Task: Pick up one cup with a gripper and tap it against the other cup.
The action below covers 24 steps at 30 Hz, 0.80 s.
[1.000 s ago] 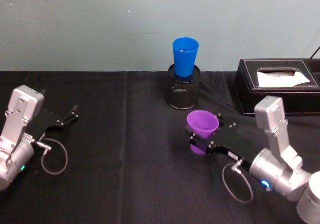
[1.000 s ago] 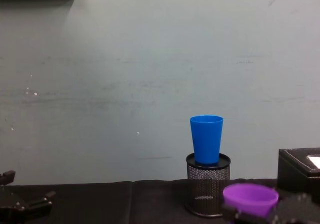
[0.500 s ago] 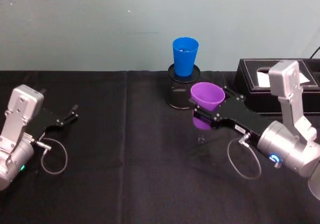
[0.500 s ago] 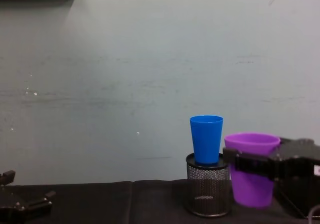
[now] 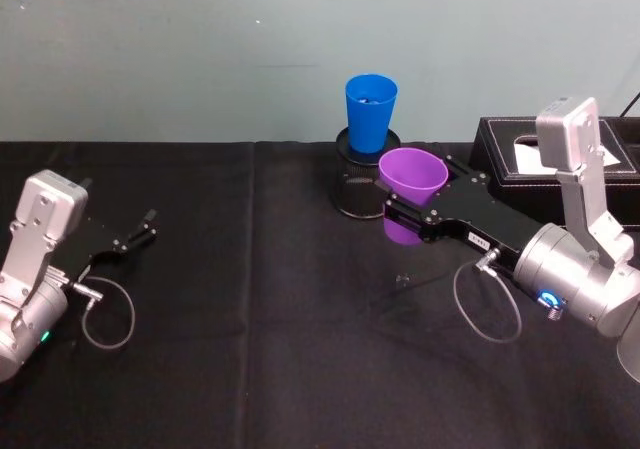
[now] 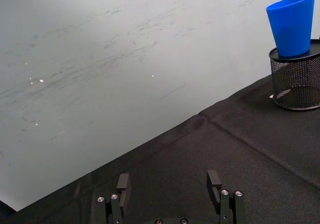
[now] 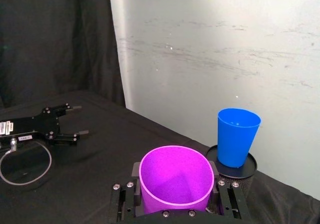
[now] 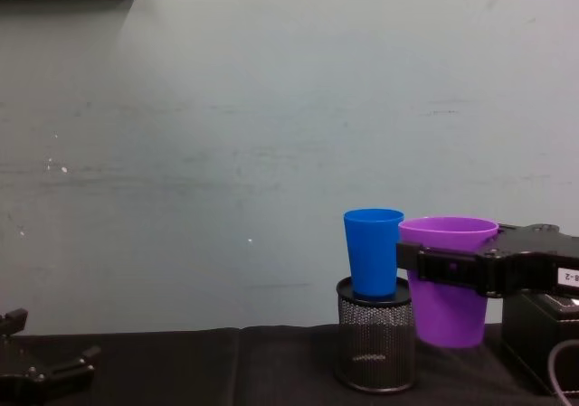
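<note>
Purple cup (image 5: 412, 174): you hold it above the counter (image 5: 250, 349), centre-right, just beside the blue cup (image 5: 370, 114).
Right gripper (image 5: 418, 204): jaws clamped on it.
Blue cup: upright on the mesh holder (image 5: 362, 191).
Left gripper (image 5: 135, 237): far left, jaws apart.

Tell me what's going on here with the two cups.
The right gripper is shut on the purple cup and holds it upright, clear of the black table. The cup sits close beside the blue cup, which stands on a black mesh pen holder. Whether the two cups touch cannot be told. The left gripper is parked open at the table's left side.
</note>
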Each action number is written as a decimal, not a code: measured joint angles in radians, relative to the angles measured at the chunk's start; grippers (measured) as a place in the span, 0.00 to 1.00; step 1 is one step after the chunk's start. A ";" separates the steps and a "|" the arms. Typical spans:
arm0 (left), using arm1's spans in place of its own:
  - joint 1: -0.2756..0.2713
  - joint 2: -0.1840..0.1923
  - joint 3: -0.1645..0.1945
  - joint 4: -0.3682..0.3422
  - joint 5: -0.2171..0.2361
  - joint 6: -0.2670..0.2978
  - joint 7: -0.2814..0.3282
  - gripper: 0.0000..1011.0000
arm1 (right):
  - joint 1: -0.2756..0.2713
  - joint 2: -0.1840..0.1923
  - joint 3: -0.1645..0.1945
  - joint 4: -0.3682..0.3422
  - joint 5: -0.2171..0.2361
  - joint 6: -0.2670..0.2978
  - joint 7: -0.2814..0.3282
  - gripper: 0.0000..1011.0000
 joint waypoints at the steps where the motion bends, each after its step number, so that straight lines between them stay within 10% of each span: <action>1: 0.000 0.000 0.000 0.000 0.000 0.000 0.000 0.99 | 0.000 0.000 0.000 0.000 0.000 0.000 0.000 0.74; 24: 0.000 0.000 0.000 0.000 0.000 0.000 0.000 0.99 | -0.002 -0.002 0.002 0.001 -0.001 -0.002 0.000 0.74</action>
